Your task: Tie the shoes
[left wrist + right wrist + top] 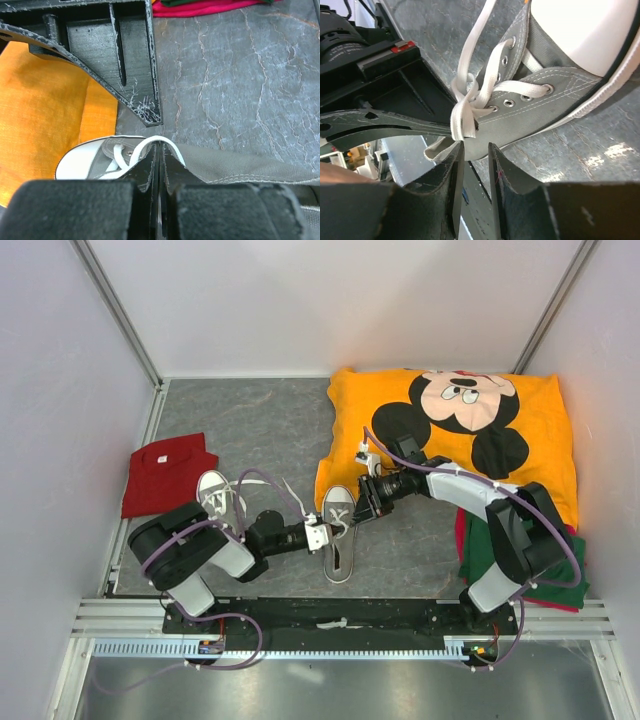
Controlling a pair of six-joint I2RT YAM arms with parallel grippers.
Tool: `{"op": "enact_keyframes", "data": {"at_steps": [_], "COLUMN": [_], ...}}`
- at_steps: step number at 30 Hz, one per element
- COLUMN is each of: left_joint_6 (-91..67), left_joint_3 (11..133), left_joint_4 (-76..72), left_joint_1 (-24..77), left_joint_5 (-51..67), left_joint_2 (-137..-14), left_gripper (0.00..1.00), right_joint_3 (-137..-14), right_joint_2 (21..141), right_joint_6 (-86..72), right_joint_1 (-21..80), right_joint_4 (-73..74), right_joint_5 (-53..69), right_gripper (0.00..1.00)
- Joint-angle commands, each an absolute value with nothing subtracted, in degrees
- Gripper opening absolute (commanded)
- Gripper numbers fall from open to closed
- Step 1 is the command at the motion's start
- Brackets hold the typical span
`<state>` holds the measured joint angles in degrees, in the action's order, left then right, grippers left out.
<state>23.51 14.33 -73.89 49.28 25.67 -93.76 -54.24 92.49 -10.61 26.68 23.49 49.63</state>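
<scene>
Left end effector (159, 146) pinches the shoe's (342, 556) lace (138, 148) shut; right end effector (475, 150), fingers slightly parted, sits just beside the knot (466, 102).

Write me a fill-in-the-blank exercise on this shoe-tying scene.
1. The lace pinched by the left end effector is ____ in colour.
2. The folded shirt beside the far-left shoe is ____.
3. The cartoon mouse is printed on the ____ cloth.
Missing words: white; red; orange.
</scene>
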Motion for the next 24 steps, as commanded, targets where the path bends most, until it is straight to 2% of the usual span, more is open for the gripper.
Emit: {"op": "enact_keyframes", "data": {"at_steps": [1, 17, 24], "left_joint_6": [26.1, 25.3, 24.6], "left_joint_3": [15.1, 16.3, 16.7], "left_joint_4": [-80.0, -82.5, -83.2], "left_joint_1": [49.3, 49.3, 49.2], "left_joint_5": [26.8, 27.6, 27.1], "left_joint_2": [-95.2, -96.5, -96.8], "left_gripper": [0.02, 0.01, 0.02], "right_joint_3": [-53.9, -53.9, -52.9], "right_joint_2": [93.3, 95.7, 96.0], "right_joint_6": [-12.3, -15.8, -16.8], "right_joint_1": [26.9, 26.8, 26.7], "right_joint_4": [20.5, 17.0, 16.1], "right_joint_5": [53.2, 56.8, 58.5], "right_gripper": [0.33, 0.31, 0.23]}}
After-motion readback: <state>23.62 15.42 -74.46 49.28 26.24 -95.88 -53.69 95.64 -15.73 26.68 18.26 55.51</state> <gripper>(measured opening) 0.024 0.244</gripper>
